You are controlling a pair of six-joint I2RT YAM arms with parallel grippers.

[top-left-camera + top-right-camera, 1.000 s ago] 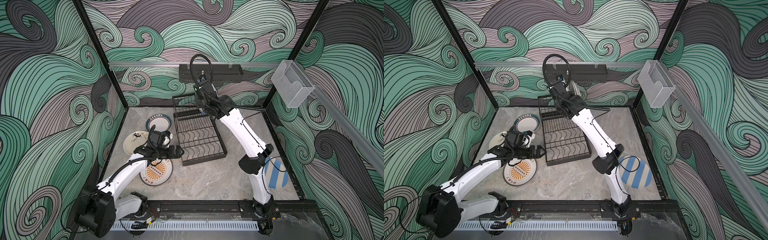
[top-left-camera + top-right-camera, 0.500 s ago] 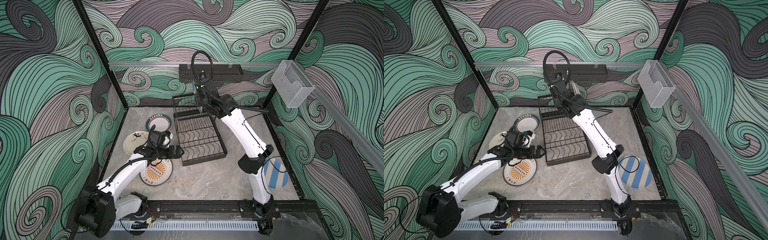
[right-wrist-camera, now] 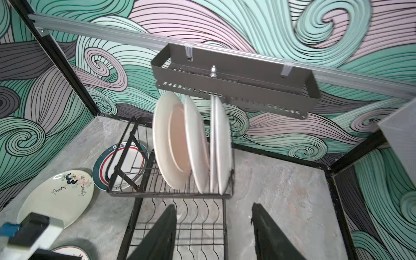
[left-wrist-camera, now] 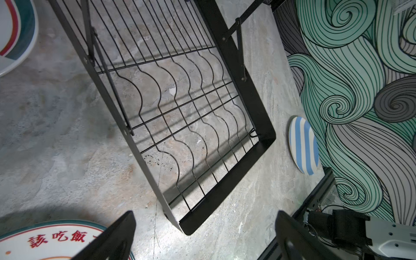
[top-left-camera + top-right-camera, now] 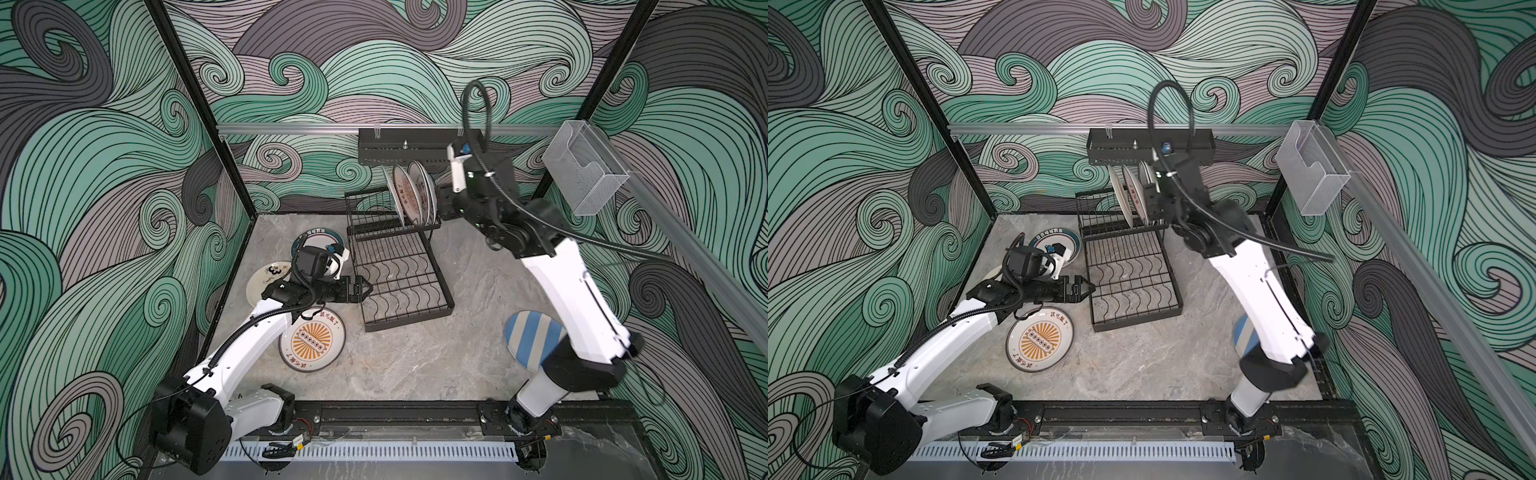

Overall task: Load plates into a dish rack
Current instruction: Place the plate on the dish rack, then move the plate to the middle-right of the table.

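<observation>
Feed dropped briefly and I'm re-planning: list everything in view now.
racked plates: four, whitish backs, upright in the rack's upper tier.
teal-rimmed plate: one, white and teal, flat, left of the rack.
dark-marked plate: one, whitish, flat by the left wall.
orange-sunburst plate: one, orange on white, flat, front left.
blue-striped plate: one, blue and cream, flat, right side.
dish rack: one, black wire, mid-table, lower tier bare.
shelf: one, black, on the back rail.
box: one, clear, on the right rail.
table: one, grey marble.
left pincer: one, black, open, beside the rack's lower tier.
right pincer: one, black, open, empty, beside the racked plates.
</observation>
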